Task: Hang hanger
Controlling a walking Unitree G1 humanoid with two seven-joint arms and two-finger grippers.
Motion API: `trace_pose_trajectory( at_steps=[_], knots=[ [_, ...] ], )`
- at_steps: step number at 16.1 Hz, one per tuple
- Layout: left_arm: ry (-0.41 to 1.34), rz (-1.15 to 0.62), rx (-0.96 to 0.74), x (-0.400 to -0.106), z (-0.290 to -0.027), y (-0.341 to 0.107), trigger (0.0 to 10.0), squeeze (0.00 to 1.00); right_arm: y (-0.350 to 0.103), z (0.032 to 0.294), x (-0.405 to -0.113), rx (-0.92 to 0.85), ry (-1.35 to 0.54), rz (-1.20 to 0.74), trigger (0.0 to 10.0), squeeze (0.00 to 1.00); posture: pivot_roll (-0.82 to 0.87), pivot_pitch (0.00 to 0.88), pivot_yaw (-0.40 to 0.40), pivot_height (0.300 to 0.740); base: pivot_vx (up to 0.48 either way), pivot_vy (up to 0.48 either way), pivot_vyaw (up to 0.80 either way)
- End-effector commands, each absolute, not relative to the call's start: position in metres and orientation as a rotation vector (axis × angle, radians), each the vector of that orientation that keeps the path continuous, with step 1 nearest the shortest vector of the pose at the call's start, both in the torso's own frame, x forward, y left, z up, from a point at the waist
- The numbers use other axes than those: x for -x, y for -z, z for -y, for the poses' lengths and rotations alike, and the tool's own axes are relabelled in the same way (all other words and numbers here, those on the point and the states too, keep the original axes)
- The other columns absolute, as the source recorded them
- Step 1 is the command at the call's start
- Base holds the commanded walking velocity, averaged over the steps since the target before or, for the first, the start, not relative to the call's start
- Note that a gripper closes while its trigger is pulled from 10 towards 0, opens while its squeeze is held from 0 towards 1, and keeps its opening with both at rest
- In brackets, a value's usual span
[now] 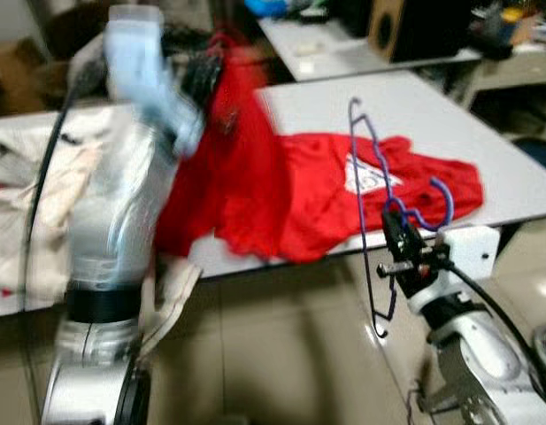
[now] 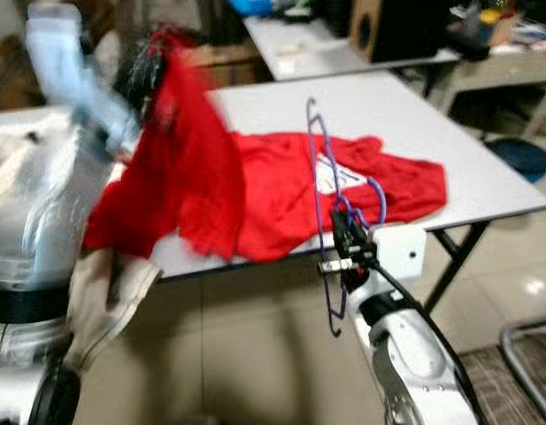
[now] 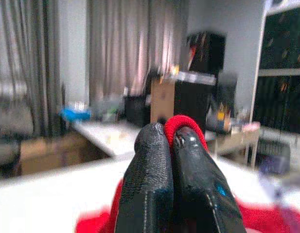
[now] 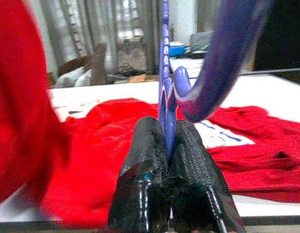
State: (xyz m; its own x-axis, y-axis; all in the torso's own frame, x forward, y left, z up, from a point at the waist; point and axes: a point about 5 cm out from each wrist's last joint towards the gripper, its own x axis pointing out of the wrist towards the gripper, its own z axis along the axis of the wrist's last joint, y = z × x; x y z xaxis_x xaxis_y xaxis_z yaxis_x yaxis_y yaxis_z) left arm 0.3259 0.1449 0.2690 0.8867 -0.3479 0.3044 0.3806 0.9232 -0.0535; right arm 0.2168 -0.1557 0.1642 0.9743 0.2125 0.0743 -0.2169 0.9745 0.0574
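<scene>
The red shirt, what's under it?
The white table is under the red shirt. The left gripper lifts one end. Anything beneath the flat part is covered.

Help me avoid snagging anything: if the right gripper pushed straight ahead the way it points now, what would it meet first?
Probably the red shirt on the white table. The right gripper, shut on the purple hanger, points across it; depth is unclear.

One purple hanger (image 1: 370, 212). One red shirt (image 1: 343, 190), spread partly over one white counter (image 1: 485, 150) — a second counter (image 1: 343, 49) stands behind it. Two hands: the left hand (image 3: 171, 160) and the right hand (image 4: 171, 165). One speaker box (image 1: 388, 27) — and one pale cloth (image 1: 25, 204).
</scene>
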Motion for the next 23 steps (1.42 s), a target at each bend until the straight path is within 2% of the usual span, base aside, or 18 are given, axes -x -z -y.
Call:
trace_pose_trajectory(
  at_steps=[1, 3, 5, 9, 11, 13, 15, 17, 19, 21, 23],
  knots=[
    [0.410, 0.290, 0.075, -0.314, -0.137, -0.266, 10.0, 0.00, -0.169, 0.158, -0.215, -0.063, -0.220, 0.086, 10.0, 0.00, -0.01, 0.000, 0.078, 0.740, 0.000, 0.000, 0.00],
    [0.405, 0.212, 0.054, -0.303, -0.140, -0.241, 10.0, 0.00, -0.168, 0.157, -0.215, -0.063, -0.232, 0.078, 10.0, 0.00, 0.00, 0.000, 0.070, 0.740, 0.000, 0.000, 0.00],
    [0.372, 0.071, 0.010, -0.292, -0.144, -0.197, 10.0, 0.00, -0.163, 0.155, -0.215, -0.065, -0.244, 0.060, 10.0, 0.00, 0.00, 0.000, 0.063, 0.740, 0.000, 0.000, 0.00],
    [0.361, 0.126, 0.073, -0.301, -0.133, -0.216, 10.0, 0.00, -0.163, 0.154, -0.218, -0.066, -0.252, 0.061, 10.0, 0.00, 0.00, 0.000, 0.068, 0.740, -0.230, 0.000, 0.00],
    [0.389, 0.229, 0.108, -0.308, -0.124, -0.247, 10.0, 0.00, -0.165, 0.155, -0.219, -0.064, -0.245, 0.071, 10.0, 0.00, -0.01, 0.000, 0.079, 0.740, -0.296, 0.000, 0.00],
    [0.412, 0.402, 0.139, -0.310, -0.119, -0.303, 10.0, 0.00, -0.166, 0.157, -0.218, -0.061, -0.237, 0.078, 10.0, 0.00, -0.01, 0.000, 0.077, 0.740, -0.242, 0.000, 0.00],
    [0.494, 0.699, 0.223, -0.300, -0.115, -0.396, 10.0, 0.00, -0.167, 0.157, -0.219, -0.063, -0.238, 0.080, 10.0, 0.00, 0.00, 0.000, 0.066, 0.740, 0.000, 0.000, 0.00],
    [0.547, 0.816, 0.259, -0.290, -0.116, -0.428, 10.0, 0.00, -0.166, 0.153, -0.221, -0.063, -0.257, 0.079, 10.0, 0.00, 0.00, 0.000, 0.070, 0.740, 0.000, 0.000, 0.00],
    [0.575, 0.656, 0.202, -0.298, -0.113, -0.388, 10.0, 0.00, -0.166, 0.152, -0.220, -0.069, -0.254, 0.078, 10.0, 0.00, 0.00, 0.000, 0.076, 0.740, 0.000, 0.000, 0.00],
    [0.617, 0.258, 0.009, -0.307, -0.102, -0.270, 10.0, 0.00, -0.163, 0.154, -0.217, -0.069, -0.246, 0.067, 10.0, 0.00, 0.00, 0.000, 0.077, 0.740, 0.000, 0.000, 0.00],
    [0.677, 0.002, -0.053, -0.297, -0.101, -0.198, 10.0, 0.00, -0.162, 0.154, -0.217, -0.068, -0.242, 0.063, 10.0, 0.00, -0.01, 0.000, 0.074, 0.740, 0.000, 0.000, 0.00]
  ],
)
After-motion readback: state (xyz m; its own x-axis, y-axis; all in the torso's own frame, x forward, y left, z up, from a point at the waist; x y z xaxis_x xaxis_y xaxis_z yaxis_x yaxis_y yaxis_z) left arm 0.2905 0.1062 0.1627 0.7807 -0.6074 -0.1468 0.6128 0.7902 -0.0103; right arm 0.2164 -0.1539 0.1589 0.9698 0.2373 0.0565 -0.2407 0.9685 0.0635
